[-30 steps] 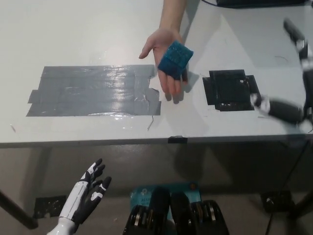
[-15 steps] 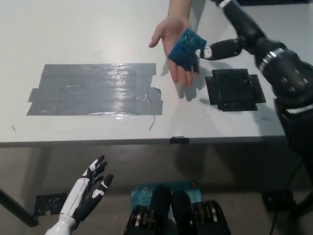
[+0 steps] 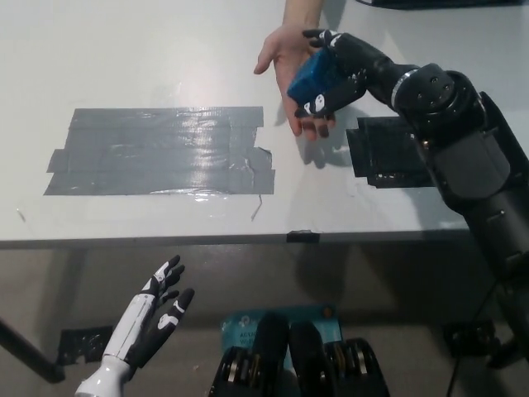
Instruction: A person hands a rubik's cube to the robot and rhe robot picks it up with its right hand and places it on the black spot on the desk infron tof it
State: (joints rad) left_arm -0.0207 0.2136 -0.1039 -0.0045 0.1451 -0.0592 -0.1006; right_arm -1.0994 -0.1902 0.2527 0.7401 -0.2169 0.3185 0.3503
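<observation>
Down at the lower left of the frame, below the bench edge, your left robot hand (image 3: 153,318) rests with its fingers spread, holding nothing and taking no part.

Moving up onto the bench (image 3: 149,58): the wide patch of grey tape (image 3: 161,153) sits left of centre, well clear of the action. To the right of centre lies the black spot (image 3: 388,153), your target, and your own right forearm now covers its right side.

Here's the change. Half a second ago your right robot hand (image 3: 339,74) was only reaching in from the right, fingertips just short of the cube. Now it's around the blue rubik's cube (image 3: 316,76), fingers and thumb on either side of it. The cube sits on the person's hand (image 3: 285,58), upper centre of the frame, palm up beneath it.

So I'd judge the handover isn't finished: the cube rests on that palm, and I can't tell how firmly, if at all, you have it.

What stands in your way is the person's fingers, poking out below your hand. Lift clear of them, then it's a short carry down and right to the spot.
</observation>
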